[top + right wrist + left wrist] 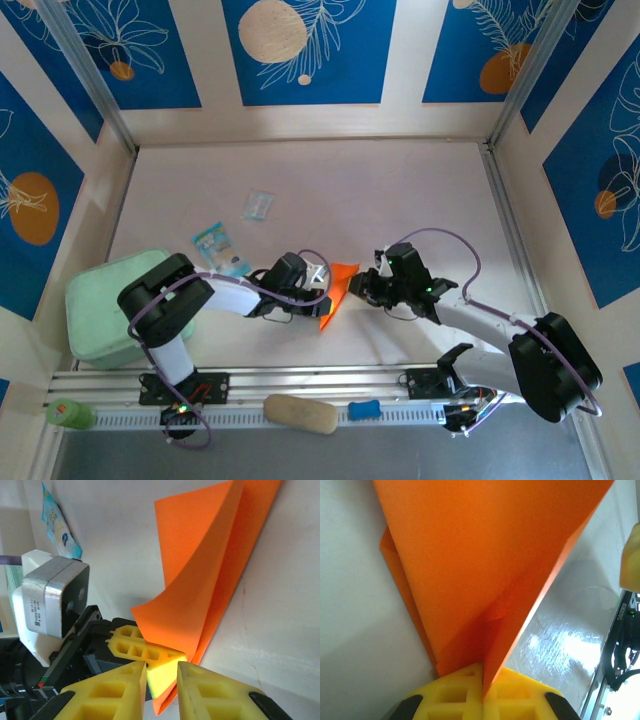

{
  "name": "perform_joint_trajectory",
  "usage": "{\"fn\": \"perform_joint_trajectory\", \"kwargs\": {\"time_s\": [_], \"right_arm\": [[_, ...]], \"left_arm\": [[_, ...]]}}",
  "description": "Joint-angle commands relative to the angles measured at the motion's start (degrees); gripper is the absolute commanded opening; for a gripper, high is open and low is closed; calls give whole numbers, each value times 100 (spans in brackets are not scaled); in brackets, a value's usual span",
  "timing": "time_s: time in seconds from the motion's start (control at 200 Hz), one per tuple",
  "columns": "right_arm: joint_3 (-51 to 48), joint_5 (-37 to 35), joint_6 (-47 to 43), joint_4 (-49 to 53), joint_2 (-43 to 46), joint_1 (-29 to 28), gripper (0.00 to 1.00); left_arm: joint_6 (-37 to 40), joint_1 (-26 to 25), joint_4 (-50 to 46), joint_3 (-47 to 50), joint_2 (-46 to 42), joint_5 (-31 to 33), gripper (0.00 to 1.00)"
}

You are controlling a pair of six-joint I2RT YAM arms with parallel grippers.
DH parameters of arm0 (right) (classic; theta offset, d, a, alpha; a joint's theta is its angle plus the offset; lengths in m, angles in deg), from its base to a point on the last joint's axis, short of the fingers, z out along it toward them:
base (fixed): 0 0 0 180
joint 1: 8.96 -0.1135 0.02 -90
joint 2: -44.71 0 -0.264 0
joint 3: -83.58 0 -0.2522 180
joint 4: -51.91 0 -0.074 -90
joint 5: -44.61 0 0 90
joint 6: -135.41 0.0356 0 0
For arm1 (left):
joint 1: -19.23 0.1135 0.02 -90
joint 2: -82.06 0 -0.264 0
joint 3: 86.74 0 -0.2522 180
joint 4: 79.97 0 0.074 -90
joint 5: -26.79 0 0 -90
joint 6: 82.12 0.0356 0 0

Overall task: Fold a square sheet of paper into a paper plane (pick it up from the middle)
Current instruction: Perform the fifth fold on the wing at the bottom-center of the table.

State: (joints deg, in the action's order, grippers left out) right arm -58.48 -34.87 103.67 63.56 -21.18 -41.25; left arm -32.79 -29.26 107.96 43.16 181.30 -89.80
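**Item:** the square sheet of paper [338, 290], bright orange, now a two-layered wedge with one long crease. It stands on edge and tilted between the two grippers, near the middle front of the table [400, 190]. Whether its lower edge touches the surface cannot be told.

**Left gripper** [482, 674]: yellow fingers pressed together on the paper's lower corner, with both layers in the pinch.

**Right gripper** [161, 672]: fingers apart, held just short of the paper, at its right side and higher than the left fingertips, and not clamped on anything.

**Nearby, untouched:** blue-and-white packet [215, 245], clear wrapper [258, 205] and mint green pad [105, 305], all well apart from the work.

**Step in hand (judgement):** a second grip so that the fold can be pressed or the sheet passed across.

**Handling notes:**
- The outer layer bows away from the inner one, so bring the edges level before closing.
- Close the right fingers beside the left ones, not onto them, and close to the crease.
- Hold the left pinch until the right is firm.
- Thin paper buckles or tears under any pull between the arms — move them together.
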Motion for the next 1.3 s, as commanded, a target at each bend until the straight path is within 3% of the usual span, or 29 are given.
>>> {"fn": "perform_joint_trajectory", "kwargs": {"time_s": [0.0, 1.295], "right_arm": [[130, 8, -165, 138, 87, 11, 22], [208, 160, -197, 4, -26, 109, 22]], "left_arm": [[6, 102, -253, 134, 201, 252, 2], [-25, 102, -245, 107, 218, 206, 1]]}}
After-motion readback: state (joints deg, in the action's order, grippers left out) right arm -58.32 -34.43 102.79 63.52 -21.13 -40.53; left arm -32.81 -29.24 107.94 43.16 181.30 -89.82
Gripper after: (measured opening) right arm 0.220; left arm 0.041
